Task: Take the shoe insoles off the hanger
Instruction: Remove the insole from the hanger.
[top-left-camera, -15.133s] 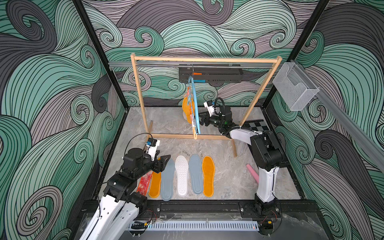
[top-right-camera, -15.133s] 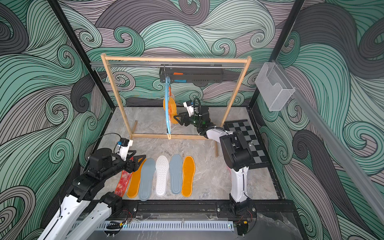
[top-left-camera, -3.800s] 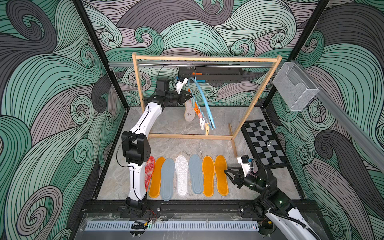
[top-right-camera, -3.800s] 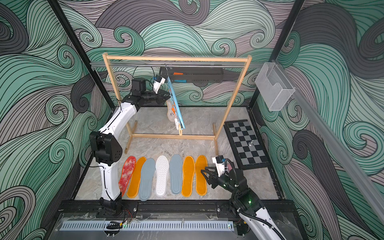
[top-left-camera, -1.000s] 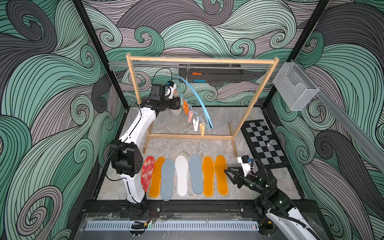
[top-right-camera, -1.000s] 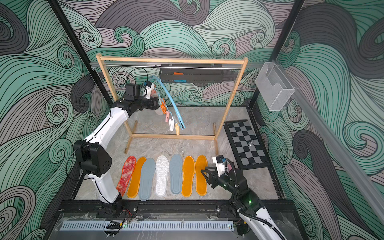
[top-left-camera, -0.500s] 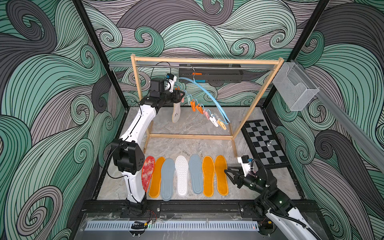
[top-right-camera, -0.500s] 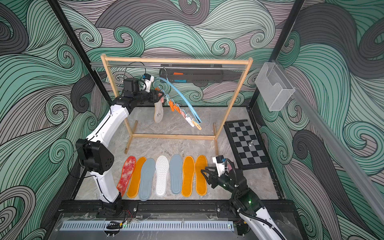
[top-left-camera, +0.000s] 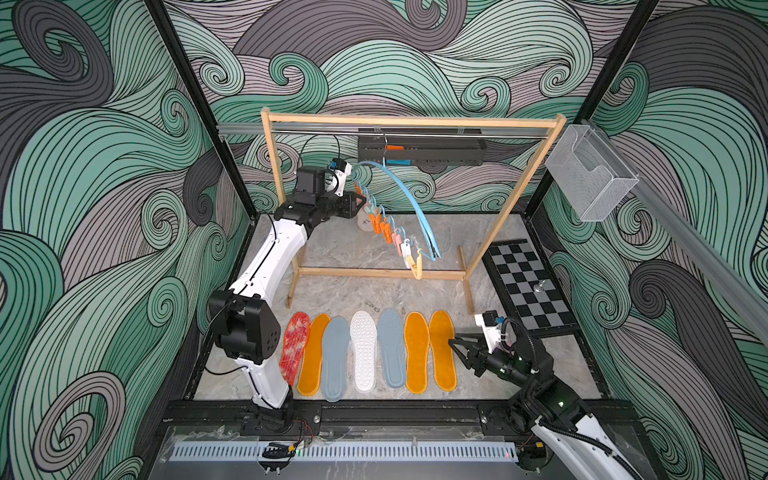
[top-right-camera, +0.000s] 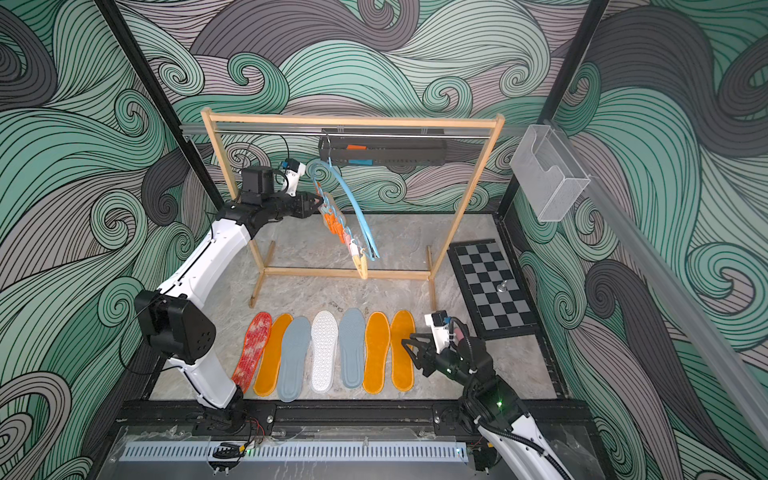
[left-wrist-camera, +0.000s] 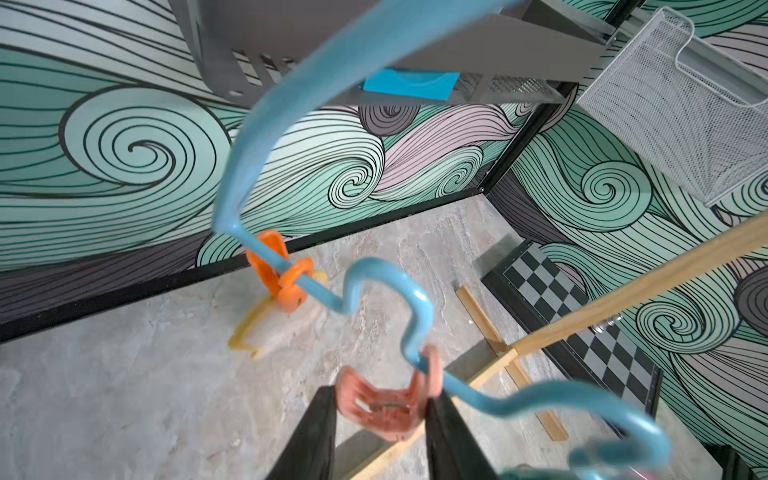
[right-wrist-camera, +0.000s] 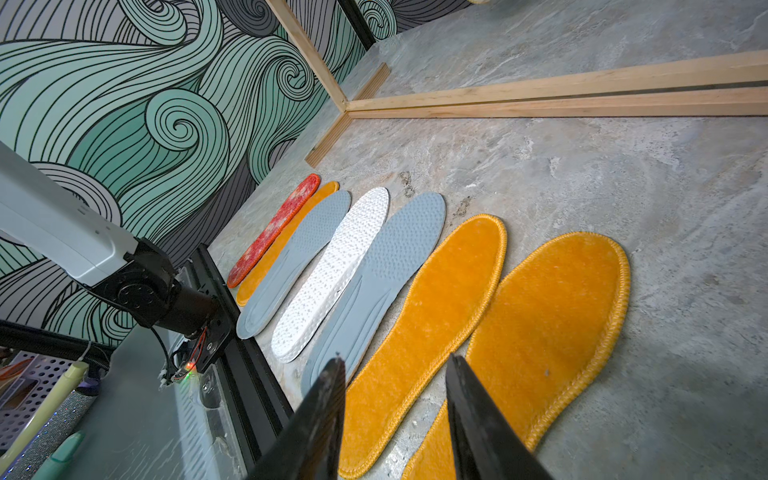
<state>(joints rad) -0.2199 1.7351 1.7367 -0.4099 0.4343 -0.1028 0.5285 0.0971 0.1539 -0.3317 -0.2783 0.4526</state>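
Observation:
The light blue hanger (top-left-camera: 409, 199) hangs tilted from the rack's rod, its row of clips running down to the right. One pale insole (top-left-camera: 365, 221) is still clipped at its high end, held by an orange clip (left-wrist-camera: 278, 270). My left gripper (top-left-camera: 360, 203) is up there too, shut on the neighbouring pink clip (left-wrist-camera: 386, 411) and squeezing its two wings. Several shoe insoles lie in a row on the floor: red-white (top-left-camera: 295, 347), orange (top-left-camera: 313, 353), grey-blue (top-left-camera: 336, 357), white (top-left-camera: 363, 349), grey-blue (top-left-camera: 391, 347) and two orange (top-left-camera: 417, 351). My right gripper (top-left-camera: 457, 349) hovers open and holding nothing beside the rightmost orange one (right-wrist-camera: 552, 316).
The wooden-framed rack (top-left-camera: 411, 121) stands across the back, with a black tray (top-left-camera: 419, 150) behind its rod. A chessboard mat (top-left-camera: 528, 286) lies at the right and a wire basket (top-left-camera: 590, 178) is on the right wall. The left arm reaches across the rack's left post.
My left gripper has narrowed onto the pink clip. The hanger and its pale insole have swung a little. The right arm has moved down and away from the hanger.

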